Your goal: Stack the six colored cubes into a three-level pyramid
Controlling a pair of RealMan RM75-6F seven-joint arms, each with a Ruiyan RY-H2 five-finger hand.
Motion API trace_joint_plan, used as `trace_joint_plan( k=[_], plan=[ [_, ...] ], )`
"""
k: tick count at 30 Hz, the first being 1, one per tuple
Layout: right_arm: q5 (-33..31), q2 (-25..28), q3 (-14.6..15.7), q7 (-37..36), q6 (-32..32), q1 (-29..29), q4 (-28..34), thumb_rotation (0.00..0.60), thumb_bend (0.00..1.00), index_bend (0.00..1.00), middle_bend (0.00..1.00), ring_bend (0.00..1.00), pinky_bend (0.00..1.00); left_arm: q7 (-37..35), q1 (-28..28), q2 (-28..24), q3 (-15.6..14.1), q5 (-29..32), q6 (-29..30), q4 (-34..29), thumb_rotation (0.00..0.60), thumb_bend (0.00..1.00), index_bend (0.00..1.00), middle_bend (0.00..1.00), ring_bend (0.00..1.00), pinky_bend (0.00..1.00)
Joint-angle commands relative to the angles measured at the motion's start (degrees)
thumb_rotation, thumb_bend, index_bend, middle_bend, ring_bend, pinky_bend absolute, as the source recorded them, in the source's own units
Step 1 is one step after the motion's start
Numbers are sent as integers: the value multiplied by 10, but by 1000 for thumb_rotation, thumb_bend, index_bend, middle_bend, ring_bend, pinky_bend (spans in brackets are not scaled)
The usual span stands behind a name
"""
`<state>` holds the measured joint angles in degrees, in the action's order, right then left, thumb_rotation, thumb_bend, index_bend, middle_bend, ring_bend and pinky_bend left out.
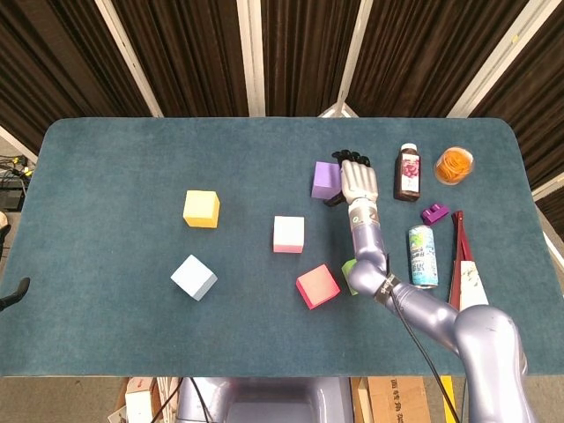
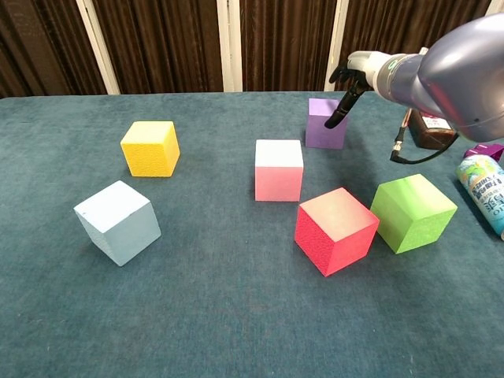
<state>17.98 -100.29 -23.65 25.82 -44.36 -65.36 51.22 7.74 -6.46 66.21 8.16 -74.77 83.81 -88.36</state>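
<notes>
Cubes lie scattered across the teal table (image 1: 106,167), none stacked on another. The purple cube (image 1: 325,180) sits toward the far side, right of centre, and the right hand (image 1: 356,181) hangs just beside it on its right, the fingers spread with nothing between them. From the chest view the hand (image 2: 352,72) sits over the cube's (image 2: 325,124) far right corner, with one dark finger (image 2: 339,113) angling down in front of its right side; whether the tip actually touches the foam I cannot tell. The silver forearm runs back from there toward the near right corner of the table, passing over the green cube (image 1: 349,270) so that only a sliver of it shows from above; in the chest view that cube (image 2: 413,212) is plain to see, near the right edge.

The pink-and-white cube (image 1: 288,234) stands near the middle, the red cube (image 1: 317,285) just in front of it and close beside the green one. Well off to the left are the yellow cube (image 1: 201,209) and, nearer the front, the pale blue cube (image 1: 194,277), turned at an angle.

Past the hand on the right stand a dark bottle (image 1: 407,173), a tub of orange bits (image 1: 454,165) and a printed can (image 1: 422,256) lying on its side. The left hand shows only in part, at the far left edge of the head view.
</notes>
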Motion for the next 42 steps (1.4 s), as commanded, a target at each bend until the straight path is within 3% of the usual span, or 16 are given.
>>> trace_joint_plan(
  k=[1, 17, 28, 36, 39, 42],
  plan=[
    [-2, -7, -4, 4, 9, 0, -14, 600, 133, 177, 124, 13, 0, 0, 1, 0, 0, -1, 1, -1, 600, 363, 56, 0, 0, 0],
    [14, -37, -15, 7, 42, -2, -77, 600, 133, 177, 125, 14, 0, 11, -1, 3, -4, -4, 1, -4, 600, 363, 59, 0, 0, 0],
    [24, -53, -26, 7, 48, -2, -104, 600, 133, 177, 331, 126, 0, 7, 0, 0, -4, -2, 0, -7, 600, 363, 69, 0, 0, 0],
    [47, -56, -35, -8, 39, 4, -93, 600, 134, 178, 360, 151, 0, 6, 0, 0, -6, -4, 0, -8, 600, 363, 74, 0, 0, 0],
    [57, -55, -39, -18, 37, 7, -88, 600, 133, 256, 380, 164, 0, 6, 0, -1, -6, -3, -1, -8, 600, 363, 74, 0, 0, 0],
    [71, -54, -41, -30, 31, 11, -83, 600, 135, 447, 426, 199, 0, 7, 0, -1, -6, -3, -2, -8, 600, 363, 75, 0, 0, 0]
  ],
)
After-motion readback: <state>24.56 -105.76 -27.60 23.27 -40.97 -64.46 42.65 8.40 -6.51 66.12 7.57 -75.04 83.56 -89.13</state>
